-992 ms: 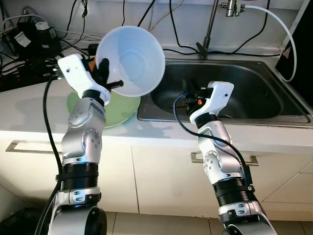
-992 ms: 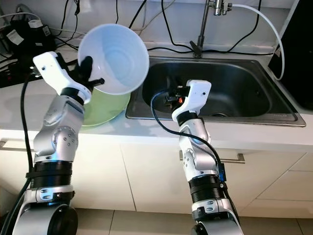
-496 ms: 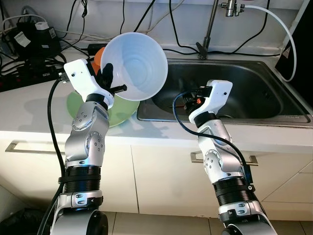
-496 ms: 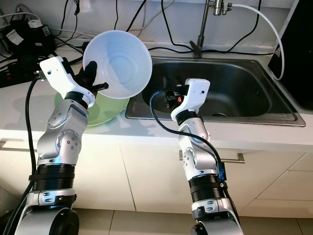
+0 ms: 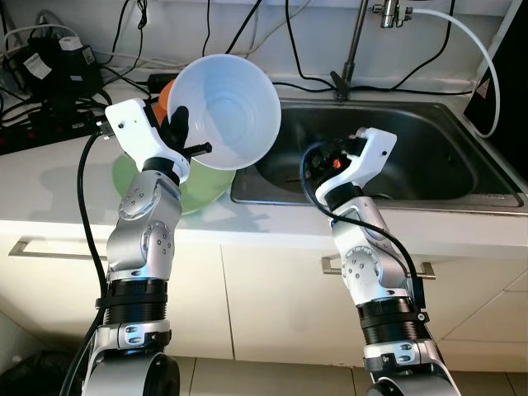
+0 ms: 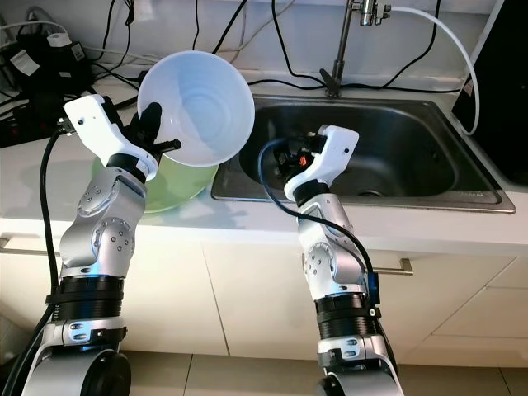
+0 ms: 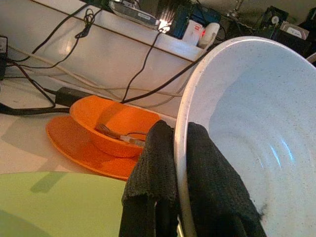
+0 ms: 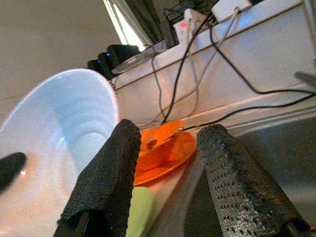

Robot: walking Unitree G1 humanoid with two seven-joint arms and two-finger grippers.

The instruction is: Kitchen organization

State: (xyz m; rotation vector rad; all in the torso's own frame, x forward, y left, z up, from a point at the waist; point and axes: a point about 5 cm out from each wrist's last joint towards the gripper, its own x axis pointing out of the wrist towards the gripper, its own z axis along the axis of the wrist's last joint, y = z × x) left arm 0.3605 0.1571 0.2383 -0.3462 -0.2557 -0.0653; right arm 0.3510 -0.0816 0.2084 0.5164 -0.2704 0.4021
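My left gripper is shut on the rim of a large white bowl, held tilted in the air above the counter beside the sink. In the left wrist view both black fingers pinch the white bowl at its edge. Below it lies a light green plate. An orange bowl holding a utensil sits on an orange plate further back. My right gripper is raised over the sink's left part, open and empty, its fingers pointing toward the white bowl.
A tap with a white hose rises behind the sink. Black cables and power adapters crowd the back left of the counter. White cabinet fronts with a metal handle lie below the counter edge.
My left arm has held the white bowl in about the same place. My right gripper has tilted upward and turned toward the bowl.
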